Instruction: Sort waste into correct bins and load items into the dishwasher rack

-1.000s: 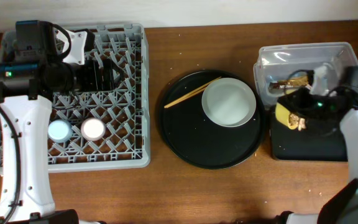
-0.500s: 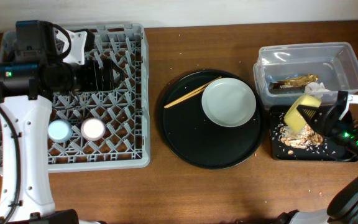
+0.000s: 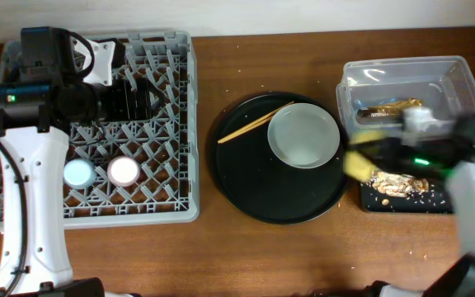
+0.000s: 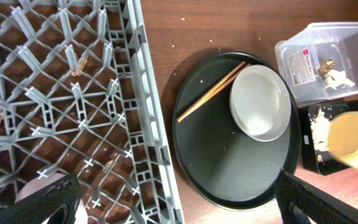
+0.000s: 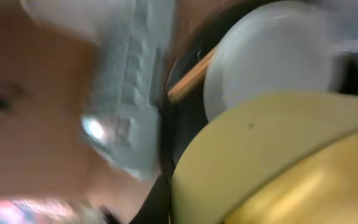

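My right gripper (image 3: 383,153) is shut on the yellow bowl (image 3: 359,162), blurred by motion at the left edge of the shallow black tray (image 3: 435,202). The bowl fills the lower right of the right wrist view (image 5: 278,162). Brownish food scraps (image 3: 398,184) lie in that tray. The brown-gold wrapper (image 3: 394,107) lies in the clear tub (image 3: 460,78). The grey-green plate (image 3: 303,136) and wooden chopsticks (image 3: 254,122) sit on the round black tray (image 3: 254,186). The blue cup (image 3: 78,172) and pink cup (image 3: 124,171) stand in the grey rack (image 3: 180,124). My left gripper (image 4: 179,211) is open above the rack.
The rack fills the table's left side, the round tray the middle, and the tub and black tray the right. A crumpled white piece (image 4: 339,78) shows in the tub in the left wrist view. Small crumbs dot the wood around the trays.
The right gripper tipped the yellow bowl over the black tray, where scraps now lie, then carried it left toward the round tray. The left arm has not moved.
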`<state>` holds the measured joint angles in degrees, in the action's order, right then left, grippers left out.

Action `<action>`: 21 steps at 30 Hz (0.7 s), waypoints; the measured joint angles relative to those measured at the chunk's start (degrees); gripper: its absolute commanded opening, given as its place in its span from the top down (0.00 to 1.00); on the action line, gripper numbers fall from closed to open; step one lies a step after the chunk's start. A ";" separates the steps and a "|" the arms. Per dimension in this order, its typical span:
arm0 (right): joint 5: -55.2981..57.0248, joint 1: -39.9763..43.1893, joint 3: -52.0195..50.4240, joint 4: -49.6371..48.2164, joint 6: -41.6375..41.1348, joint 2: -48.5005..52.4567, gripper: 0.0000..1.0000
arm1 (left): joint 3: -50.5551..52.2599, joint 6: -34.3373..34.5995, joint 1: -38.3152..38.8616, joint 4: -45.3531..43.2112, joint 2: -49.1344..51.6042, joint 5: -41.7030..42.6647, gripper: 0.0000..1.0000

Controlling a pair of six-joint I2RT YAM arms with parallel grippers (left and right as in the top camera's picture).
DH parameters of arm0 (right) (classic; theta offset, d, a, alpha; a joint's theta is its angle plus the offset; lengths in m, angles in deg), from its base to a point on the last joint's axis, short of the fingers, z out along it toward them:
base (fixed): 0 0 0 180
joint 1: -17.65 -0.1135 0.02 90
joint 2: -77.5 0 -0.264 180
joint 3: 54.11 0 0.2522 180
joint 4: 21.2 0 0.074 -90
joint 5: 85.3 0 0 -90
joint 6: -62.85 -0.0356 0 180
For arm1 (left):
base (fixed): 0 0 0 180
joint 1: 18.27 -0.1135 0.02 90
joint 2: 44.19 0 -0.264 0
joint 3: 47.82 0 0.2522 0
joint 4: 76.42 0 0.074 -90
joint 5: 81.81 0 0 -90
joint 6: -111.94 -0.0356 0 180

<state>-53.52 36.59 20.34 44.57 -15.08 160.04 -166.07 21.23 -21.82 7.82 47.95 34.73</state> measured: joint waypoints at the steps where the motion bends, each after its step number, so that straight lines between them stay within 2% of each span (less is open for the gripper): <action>1: 7.28 -9.27 1.03 -0.37 -1.20 -2.14 0.96 | 0.00 0.00 0.00 -0.04 0.00 -0.09 0.01; 2: 18.29 -23.34 1.38 -1.38 -4.20 -2.43 0.96 | 0.00 0.00 -0.07 0.00 0.00 -0.07 0.01; 3: 24.09 -30.29 1.36 -1.53 -5.84 -1.88 0.95 | 0.00 0.00 -0.07 0.00 0.00 -0.15 0.01; 4: 35.82 -43.91 1.42 -4.92 -9.88 1.49 0.95 | 0.00 0.00 -0.07 0.00 0.00 -0.17 0.01; 6: 45.35 -52.74 1.40 -6.95 -13.70 6.84 0.95 | 0.00 0.00 -0.07 0.00 0.00 -0.20 0.01; 7: 50.18 -55.87 1.42 -7.78 -15.43 11.28 0.75 | 0.02 0.00 -0.04 0.02 0.00 -0.20 0.01; 8: 53.44 -56.96 1.33 -7.45 -17.75 15.45 0.60 | 0.00 0.00 -0.07 -0.02 0.00 -0.17 0.01; 10: 57.22 -55.63 1.55 -5.09 -20.37 16.28 0.43 | 0.00 0.00 -0.04 -0.04 0.00 -0.17 0.01; 12: 58.69 -54.95 6.54 -0.24 -19.89 15.15 0.41 | 0.00 0.00 -0.04 -0.04 0.00 -0.20 0.01; 13: 58.86 -54.95 10.10 1.49 -19.82 14.64 0.37 | 0.02 0.00 -0.04 0.02 0.00 -0.17 0.01; 16: 58.77 -50.73 23.02 3.19 -25.42 12.96 0.37 | 0.00 0.00 -0.04 0.00 0.00 -0.17 0.01; 19: 55.23 -45.55 25.38 3.98 -27.98 12.92 0.37 | 0.00 0.04 -0.07 0.33 0.00 0.87 0.01; 21: 52.70 -40.98 25.40 7.93 -31.19 10.43 0.37 | 0.02 0.09 -0.04 0.61 0.00 3.58 0.01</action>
<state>-0.82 -4.39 45.74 52.50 -46.27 170.47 -166.05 21.32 -21.87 8.43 47.95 38.32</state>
